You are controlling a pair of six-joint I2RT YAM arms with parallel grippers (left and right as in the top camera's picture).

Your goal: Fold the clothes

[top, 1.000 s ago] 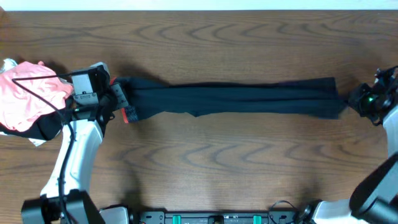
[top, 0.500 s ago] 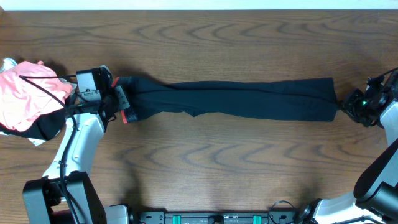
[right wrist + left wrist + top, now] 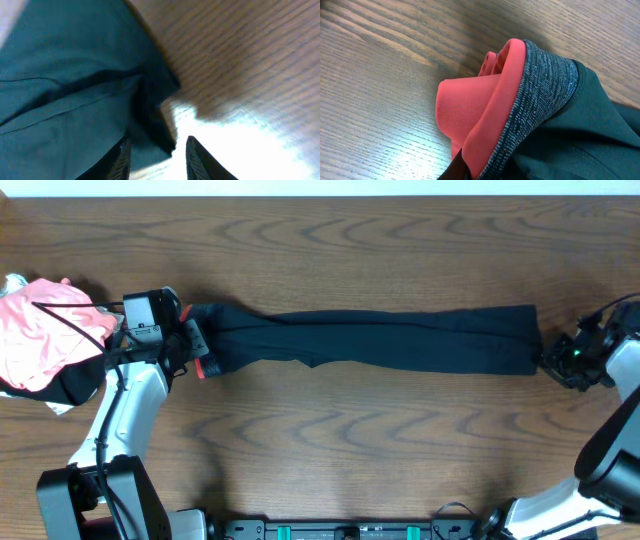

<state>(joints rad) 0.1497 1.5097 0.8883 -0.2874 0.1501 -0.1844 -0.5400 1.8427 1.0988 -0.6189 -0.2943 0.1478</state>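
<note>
The clothes, long black leggings (image 3: 380, 338), lie stretched left to right across the wooden table. Their grey waistband with its coral-red edge (image 3: 520, 105) is bunched at the left end. My left gripper (image 3: 198, 346) is shut on that waistband; in the left wrist view only a dark fingertip (image 3: 456, 167) shows under the red fabric. At the right end, my right gripper (image 3: 550, 361) stands open at the leg cuffs. In the right wrist view its fingers (image 3: 121, 157) are spread, with the cuff corner (image 3: 155, 125) lying loose between them on the table.
A pile of pink cloth (image 3: 40, 330) over a dark garment sits at the far left, just behind the left arm. The table's back edge (image 3: 320, 196) runs along the top. Bare wood lies in front of and behind the leggings.
The right gripper's fingers have spread and let go of the leg cuffs, which now rest flat on the table. The left gripper has kept its hold and barely shifted.
</note>
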